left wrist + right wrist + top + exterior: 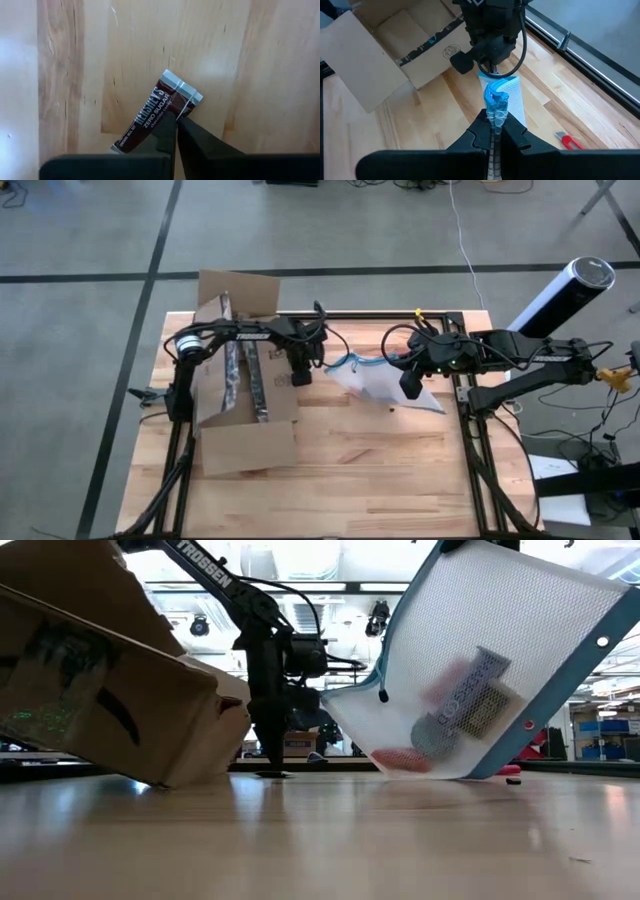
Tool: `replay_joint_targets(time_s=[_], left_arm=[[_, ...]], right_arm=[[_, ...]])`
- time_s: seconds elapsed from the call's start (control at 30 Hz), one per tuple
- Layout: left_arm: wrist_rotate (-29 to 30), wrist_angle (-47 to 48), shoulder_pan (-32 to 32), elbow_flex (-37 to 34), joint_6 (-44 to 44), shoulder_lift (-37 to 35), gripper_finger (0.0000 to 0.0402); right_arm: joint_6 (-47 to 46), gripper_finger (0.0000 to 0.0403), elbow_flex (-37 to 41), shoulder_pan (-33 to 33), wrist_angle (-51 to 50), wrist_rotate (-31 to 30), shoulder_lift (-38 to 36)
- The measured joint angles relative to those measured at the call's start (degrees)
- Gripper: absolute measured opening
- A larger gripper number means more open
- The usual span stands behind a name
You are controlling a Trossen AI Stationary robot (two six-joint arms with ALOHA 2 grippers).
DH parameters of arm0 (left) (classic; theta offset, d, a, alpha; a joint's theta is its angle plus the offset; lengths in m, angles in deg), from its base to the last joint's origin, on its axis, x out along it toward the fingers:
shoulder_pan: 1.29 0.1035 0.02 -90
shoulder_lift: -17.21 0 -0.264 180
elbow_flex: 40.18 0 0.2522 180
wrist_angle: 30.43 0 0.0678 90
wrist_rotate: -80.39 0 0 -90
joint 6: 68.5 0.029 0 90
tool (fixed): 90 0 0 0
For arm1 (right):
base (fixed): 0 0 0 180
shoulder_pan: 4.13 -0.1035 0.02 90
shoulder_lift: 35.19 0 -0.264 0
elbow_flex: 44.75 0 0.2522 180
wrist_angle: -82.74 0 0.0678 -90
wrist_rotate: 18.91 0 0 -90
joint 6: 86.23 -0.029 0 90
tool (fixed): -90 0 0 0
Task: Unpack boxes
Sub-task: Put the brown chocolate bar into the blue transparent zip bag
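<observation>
The brown cardboard box lies at the table's left with its flaps open; the low view shows it tilted. My left gripper stands just right of the box, pointing down, shut on a brown candy packet. My right gripper is over the table's right part, shut on a clear pouch with a blue edge. The pouch holds a grey packet and a red one. My left gripper pinches the candy packet between its two fingers near its silver crimped end. The fingers come from above, pointing down. The packet is at tabletop height; whether it is clear of the wood, I cannot tell. My right gripper pinches the pouch's bunched blue edge between its two fingers. The pouch hangs tilted below the hold. Its lower corner rests on the table.
A small red tool lies on the wood close to the pouch, also seen in the low view. Black frame rails run along the table's right and far sides. Bare wood lies toward the near edge.
</observation>
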Motion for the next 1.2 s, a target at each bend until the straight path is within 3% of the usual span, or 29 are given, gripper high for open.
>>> replay_joint_targets(time_s=[0.3, 0.53, 0.67, 1.0, 1.1, 1.2], left_arm=[[-4.43, 4.53, -1.62, 7.23, -0.89, -1.02, 0.0], [0.56, 4.24, -0.71, 6.27, -3.12, -0.92, 0.0013], [0.74, 4.74, -0.14, 4.19, -1.54, -0.4, 0.0067], [0.9, 2.36, -0.19, 0.4, -1.09, 2.11, 0.0276], [0.44, 2.23, -0.32, 0.36, -0.87, 2.54, 0.0297], [-2.41, 2.27, -0.69, 0.35, -1.27, 2.58, 0.0288]], right_arm=[[0.69, 0.0, 0.02, 0.0, -0.02, -0.48, 0.0], [0.69, 0.0, 0.07, 0.0, 0.03, -0.48, 0.0], [0.71, 0.0, 0.09, 0.0, 0.03, -0.46, 0.0], [0.79, 0.0, 0.11, 0.0, 1.02, 0.04, 0.0], [0.86, 0.0, 0.11, 0.0, 1.07, 0.06, 0.0], [1.2, 0.0, 0.13, 0.0, 1.06, 0.07, 0.0]])
